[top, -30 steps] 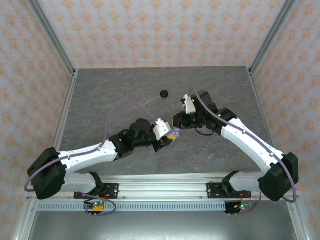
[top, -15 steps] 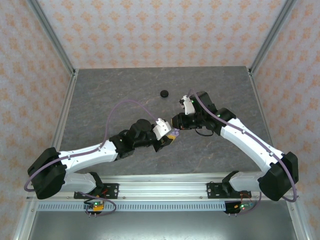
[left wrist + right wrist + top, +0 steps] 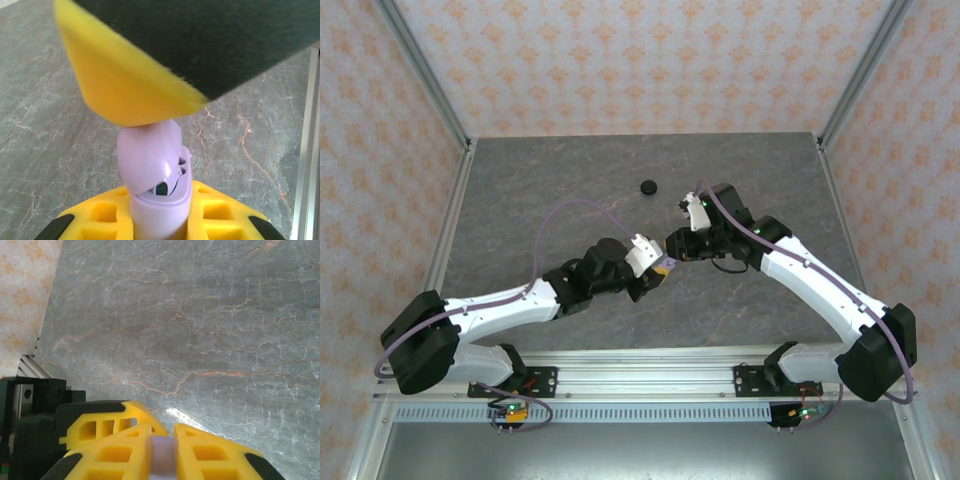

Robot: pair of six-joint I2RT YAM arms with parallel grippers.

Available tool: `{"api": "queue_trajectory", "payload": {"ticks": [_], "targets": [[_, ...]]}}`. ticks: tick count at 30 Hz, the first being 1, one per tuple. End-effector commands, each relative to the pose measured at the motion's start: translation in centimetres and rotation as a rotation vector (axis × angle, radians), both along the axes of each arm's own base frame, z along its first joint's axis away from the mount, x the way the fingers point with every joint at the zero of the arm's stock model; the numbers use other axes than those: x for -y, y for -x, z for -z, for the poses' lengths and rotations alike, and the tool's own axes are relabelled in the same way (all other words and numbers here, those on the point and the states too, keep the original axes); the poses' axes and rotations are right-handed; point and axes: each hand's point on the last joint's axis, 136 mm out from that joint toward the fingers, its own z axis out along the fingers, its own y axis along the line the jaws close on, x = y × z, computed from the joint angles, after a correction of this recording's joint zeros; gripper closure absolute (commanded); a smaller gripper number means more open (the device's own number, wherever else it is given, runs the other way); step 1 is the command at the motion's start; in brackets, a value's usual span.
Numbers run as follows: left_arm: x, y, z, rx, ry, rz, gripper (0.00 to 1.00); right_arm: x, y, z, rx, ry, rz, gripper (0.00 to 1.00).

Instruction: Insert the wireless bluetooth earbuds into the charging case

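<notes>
The charging case [image 3: 156, 192] is glossy plastic — tabletop [image 3: 50, 100] matt

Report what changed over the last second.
The left gripper, shut on the open lavender case, moved slightly away from the arms' bases, closer to the right gripper. The left arm shifted with it. Nothing was grasped or released. The right gripper stayed shut on a pale earbud, and the black case stayed put on the table.
</notes>
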Motion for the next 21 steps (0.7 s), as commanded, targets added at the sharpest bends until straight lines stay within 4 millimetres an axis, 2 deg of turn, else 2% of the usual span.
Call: {"api": "queue_trajectory", "payload": {"ticks": [1,6,9,12,17,21], "targets": [[0.5,-1.9,-3.6,0.066,0.076,-0.052,0.94,0.9,0.5,0.3,0.0,0.062,0.009,0.79],[0.3,-2.3,-3.0,0.043,0.064,-0.08,0.94,2.3,-0.6,-0.7,0.077,0.089,0.095,0.77],[-0.1,-3.0,-2.7,0.017,0.068,-0.129,0.93,3.8,-1.6,-1.0,0.122,0.134,0.185,0.76],[-1.2,-4.6,-2.0,-0.052,0.09,-0.236,0.91,5.7,-2.3,-1.3,0.166,0.187,0.282,0.76],[-3.3,-7.6,0.1,-0.257,0.159,-0.395,0.92,8.6,-3.3,-0.6,0.164,0.225,0.424,0.75],[-5.1,-9.3,1.5,-0.348,0.189,-0.515,0.92,10.7,-3.6,0.1,0.143,0.225,0.512,0.75]]}}
